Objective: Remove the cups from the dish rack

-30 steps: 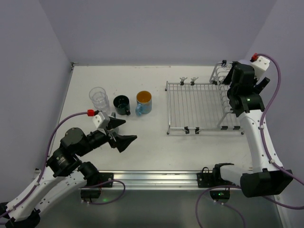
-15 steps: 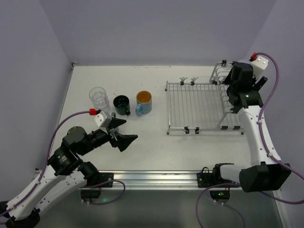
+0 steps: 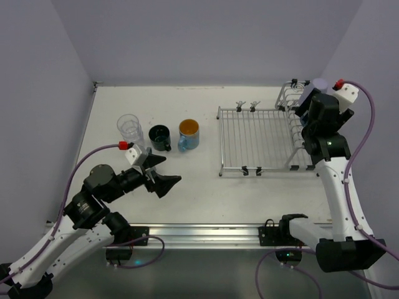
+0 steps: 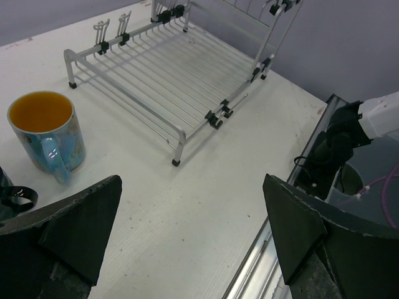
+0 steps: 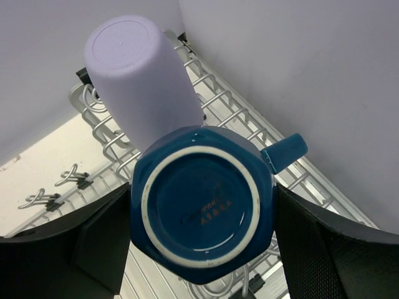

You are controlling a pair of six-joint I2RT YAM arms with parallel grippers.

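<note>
Where upturned dark blue mug [image 5: 202,212] sits at dish rack [image 5: 215,103], right hand [image 5: 206,240] straddles it; grip uncertain; left hand [image 4: 190,233] wide.

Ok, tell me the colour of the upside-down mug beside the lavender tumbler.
The mug is dark blue; right wrist view shows it best.

left end effector [image 3: 163,173] wide apart, arm raised | right end effector [image 5: 202,218] partly closed, arm extended
</note>
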